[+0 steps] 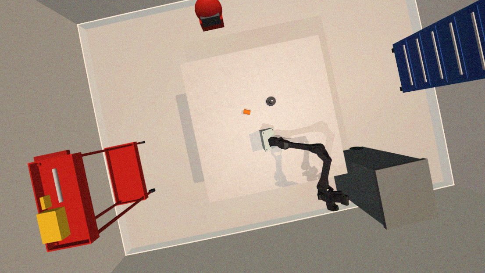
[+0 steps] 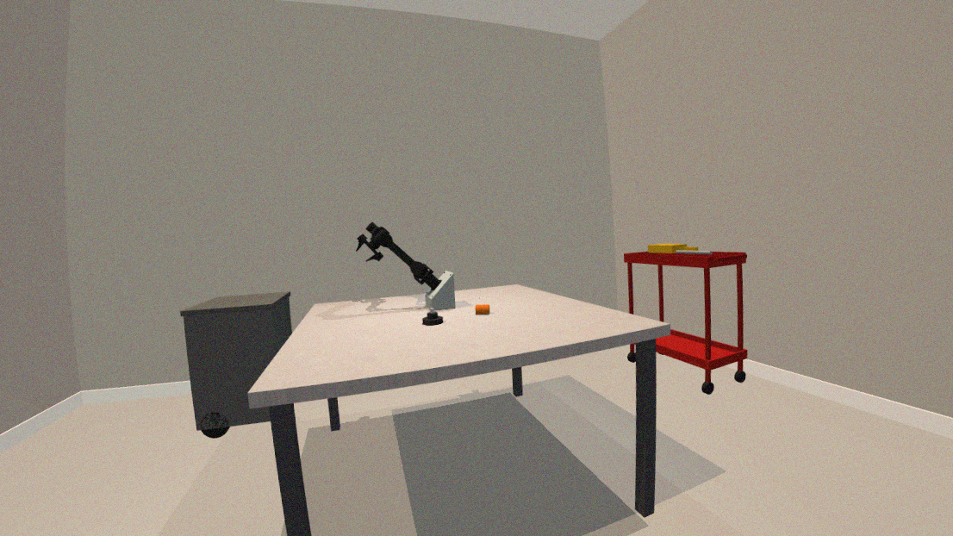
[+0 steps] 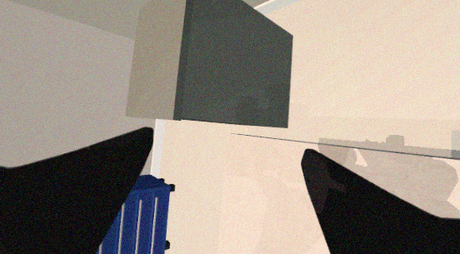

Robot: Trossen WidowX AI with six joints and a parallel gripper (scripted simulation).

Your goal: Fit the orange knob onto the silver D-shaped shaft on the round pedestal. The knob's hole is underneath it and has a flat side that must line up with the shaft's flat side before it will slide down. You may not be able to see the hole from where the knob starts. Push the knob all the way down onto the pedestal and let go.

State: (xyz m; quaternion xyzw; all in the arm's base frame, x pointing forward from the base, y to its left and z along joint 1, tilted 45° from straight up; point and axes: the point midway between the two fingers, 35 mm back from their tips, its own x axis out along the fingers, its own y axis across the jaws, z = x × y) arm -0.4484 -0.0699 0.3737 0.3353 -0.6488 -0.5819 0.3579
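Observation:
The orange knob (image 1: 246, 111) (image 2: 482, 309) is a small cylinder lying on its side on the table; its hole cannot be made out. The dark round pedestal (image 1: 267, 103) (image 2: 432, 320) stands on the table a short way from the knob. A small pale shaft (image 1: 271, 100) shows at its centre in the top view; its flat side is too small to tell. My gripper (image 3: 229, 146) (image 2: 362, 253) is open and empty, raised high and well away from both, on the cabinet's side of the table. The wrist view shows neither knob nor pedestal.
The arm's pale wedge base (image 1: 265, 140) (image 2: 441, 291) stands on the table near the knob and pedestal. A dark cabinet (image 1: 404, 187) (image 2: 235, 361) (image 3: 237, 57) stands beside the table. A red cart (image 1: 126, 173) (image 2: 685, 259) and a blue ladder-like object (image 1: 443, 51) (image 3: 146, 216) stand farther off.

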